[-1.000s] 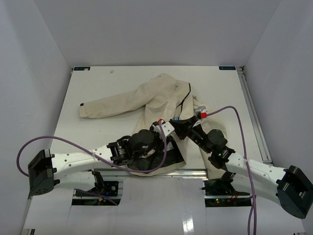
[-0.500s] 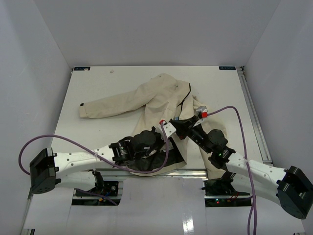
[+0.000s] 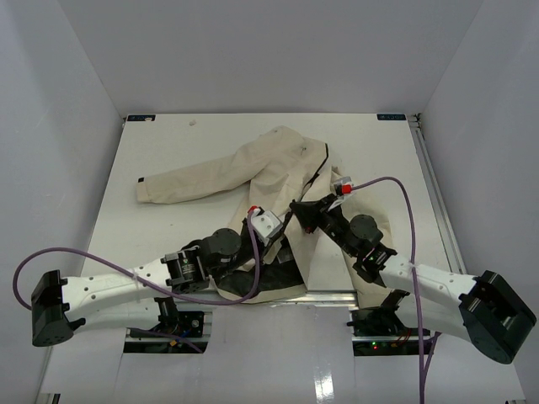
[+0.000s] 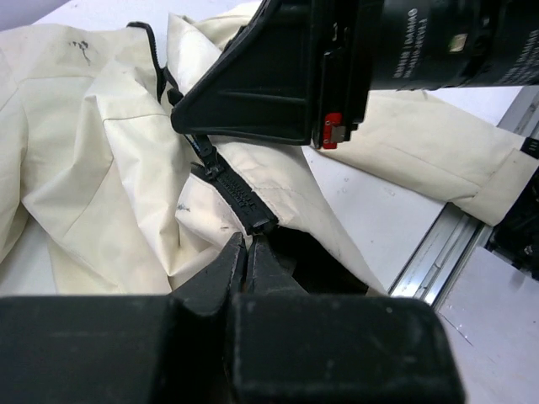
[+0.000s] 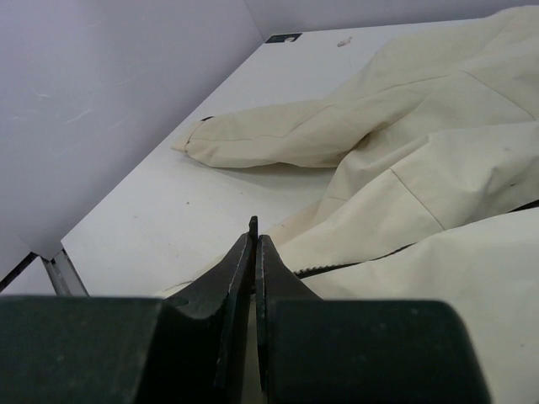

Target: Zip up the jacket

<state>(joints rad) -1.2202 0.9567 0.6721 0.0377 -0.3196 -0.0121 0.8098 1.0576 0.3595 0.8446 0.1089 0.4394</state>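
The cream jacket point(image 3: 278, 164) lies spread on the white table, one sleeve point(image 3: 185, 183) stretched left and its black lining showing near the front edge. In the left wrist view the dark zipper point(image 4: 232, 189) runs down to my left gripper point(image 4: 248, 242), whose jaws are shut on the zipper's bottom end. My right gripper point(image 4: 178, 118) sits higher on the same zipper. In its own view the right gripper point(image 5: 254, 231) is shut on a small dark zipper pull, with zipper teeth point(image 5: 337, 268) trailing right. From above, the left gripper point(image 3: 280, 236) lies just below the right gripper point(image 3: 295, 205).
White walls enclose the table point(image 3: 168, 143) on three sides. A metal rail point(image 4: 438, 252) runs along the near edge beside the jacket's other sleeve point(image 4: 438, 151). Purple cables point(image 3: 396, 189) loop over both arms.
The left gripper has closed on the zipper's bottom end and drawn back to the left. The right gripper has shifted slightly up and left along the zipper, staying shut.
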